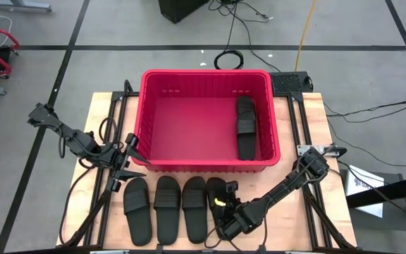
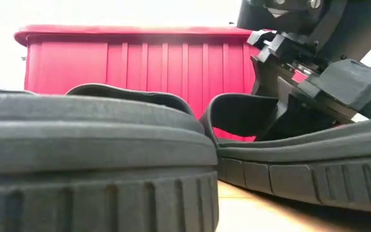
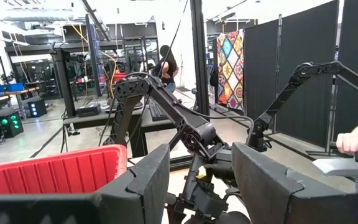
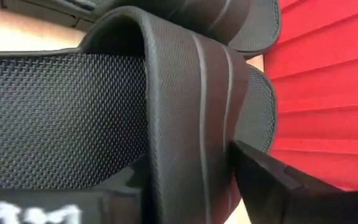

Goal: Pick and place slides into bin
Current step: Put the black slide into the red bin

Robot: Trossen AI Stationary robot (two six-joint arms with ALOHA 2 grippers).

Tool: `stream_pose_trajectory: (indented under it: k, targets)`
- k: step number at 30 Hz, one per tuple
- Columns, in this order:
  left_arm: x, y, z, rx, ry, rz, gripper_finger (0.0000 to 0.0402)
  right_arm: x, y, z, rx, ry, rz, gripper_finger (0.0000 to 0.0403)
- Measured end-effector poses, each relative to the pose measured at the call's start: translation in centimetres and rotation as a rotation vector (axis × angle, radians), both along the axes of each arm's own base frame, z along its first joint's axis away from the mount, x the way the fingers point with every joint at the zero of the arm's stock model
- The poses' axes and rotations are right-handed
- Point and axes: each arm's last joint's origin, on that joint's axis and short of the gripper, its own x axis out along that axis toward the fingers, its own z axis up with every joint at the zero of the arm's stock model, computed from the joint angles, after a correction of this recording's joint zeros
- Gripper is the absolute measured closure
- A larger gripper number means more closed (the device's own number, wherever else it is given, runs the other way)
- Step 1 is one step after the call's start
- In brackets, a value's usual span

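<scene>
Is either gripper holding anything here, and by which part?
The right gripper straddles the ribbed strap of a black rubber slide sandal; a closed grip cannot be told. The left gripper holds nothing.

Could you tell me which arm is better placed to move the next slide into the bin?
Right: its tool straddles the strap of the rightmost slide. The left tool waits beside the bin.

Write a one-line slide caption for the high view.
Right claw straddles the fourth slide's strap; one slide lies in the red bin.
</scene>
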Motion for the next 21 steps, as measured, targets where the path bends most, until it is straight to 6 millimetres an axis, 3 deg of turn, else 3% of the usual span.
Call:
stream_pose_trajectory:
  k: [11,21]
  targets:
    - [0.00,0.00,0.00,-0.002,0.001,0.000,0.0222,0.02,0.03,-0.07,0.030,0.015,-0.001,0.0347]
    - [0.00,0.00,0.00,-0.003,0.001,0.000,0.0222,-0.08,-0.01,0.35,0.045,0.030,0.014,0.0385]
